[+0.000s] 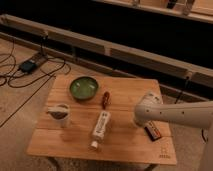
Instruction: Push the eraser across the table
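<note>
Eraser (pixel 153 131): light, stiff, probably grippy on tabletop (pixel 125 90); push its long side. End effector (pixel 142 124) adjacent, opening indiscernible.

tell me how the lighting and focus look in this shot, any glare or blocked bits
Camera view: dim, warm light, the background above the table nearly black. The whole frame is soft, so the eraser shows only as a dark block with an orange-red top. The white arm is the brightest thing, slightly washed out, and covers the gripper beside the eraser. A faint sheen lies on the green bowl.

Gripper (pixel 146 123) hidden behind arm (pixel 175 114)
</note>
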`<state>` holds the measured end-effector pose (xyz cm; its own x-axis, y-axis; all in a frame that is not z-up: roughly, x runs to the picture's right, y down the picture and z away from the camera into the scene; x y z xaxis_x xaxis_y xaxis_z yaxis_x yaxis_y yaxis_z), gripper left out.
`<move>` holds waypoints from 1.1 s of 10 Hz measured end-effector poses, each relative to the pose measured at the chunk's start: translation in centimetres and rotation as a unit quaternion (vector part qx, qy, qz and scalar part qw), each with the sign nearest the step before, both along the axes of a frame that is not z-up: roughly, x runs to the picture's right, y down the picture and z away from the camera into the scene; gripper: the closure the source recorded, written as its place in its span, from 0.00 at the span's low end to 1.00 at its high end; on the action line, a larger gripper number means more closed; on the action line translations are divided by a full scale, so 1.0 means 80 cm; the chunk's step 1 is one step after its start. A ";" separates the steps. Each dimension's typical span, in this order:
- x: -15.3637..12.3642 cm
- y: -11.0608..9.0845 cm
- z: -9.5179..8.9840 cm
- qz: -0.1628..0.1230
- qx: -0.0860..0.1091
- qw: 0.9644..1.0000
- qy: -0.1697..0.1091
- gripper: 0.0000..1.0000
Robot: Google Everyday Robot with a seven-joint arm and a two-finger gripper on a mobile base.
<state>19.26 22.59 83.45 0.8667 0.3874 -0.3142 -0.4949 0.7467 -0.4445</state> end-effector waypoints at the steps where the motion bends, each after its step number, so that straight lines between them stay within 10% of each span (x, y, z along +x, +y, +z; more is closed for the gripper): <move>1: 0.005 -0.003 0.004 -0.004 -0.001 1.000 0.005 1.00; 11: 0.193 -0.015 -0.008 0.047 0.003 0.999 0.024 1.00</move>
